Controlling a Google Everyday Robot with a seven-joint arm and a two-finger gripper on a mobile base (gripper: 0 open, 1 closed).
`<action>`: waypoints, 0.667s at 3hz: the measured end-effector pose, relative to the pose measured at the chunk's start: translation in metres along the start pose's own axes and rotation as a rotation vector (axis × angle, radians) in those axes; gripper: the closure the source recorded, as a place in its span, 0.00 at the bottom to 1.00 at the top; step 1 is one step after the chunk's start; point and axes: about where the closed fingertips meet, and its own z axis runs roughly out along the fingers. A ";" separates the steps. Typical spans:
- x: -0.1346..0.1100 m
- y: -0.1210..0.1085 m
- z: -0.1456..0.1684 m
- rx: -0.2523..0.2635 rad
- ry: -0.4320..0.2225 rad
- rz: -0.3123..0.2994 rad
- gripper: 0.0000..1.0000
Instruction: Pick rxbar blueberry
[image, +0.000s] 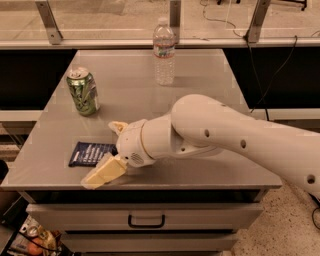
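The rxbar blueberry (89, 153) is a flat dark navy wrapper with white print. It lies on the grey table (200, 65) near the front left edge. My gripper (101, 154) is at the bar's right end, low over the table. It is open, with one cream finger (118, 127) behind the bar and the other finger (103, 173) in front of it. The wrist hides the bar's right end. I cannot tell whether the fingers touch the wrapper.
A green soda can (83, 91) stands at the left, behind the bar. A clear water bottle (164, 52) stands at the back middle. The table's front edge is just below the gripper, with a drawer (146, 220) underneath. My white arm reaches in from the right.
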 end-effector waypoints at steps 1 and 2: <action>-0.003 0.000 -0.002 0.000 0.000 0.000 0.88; -0.009 0.000 -0.005 0.000 0.000 0.000 1.00</action>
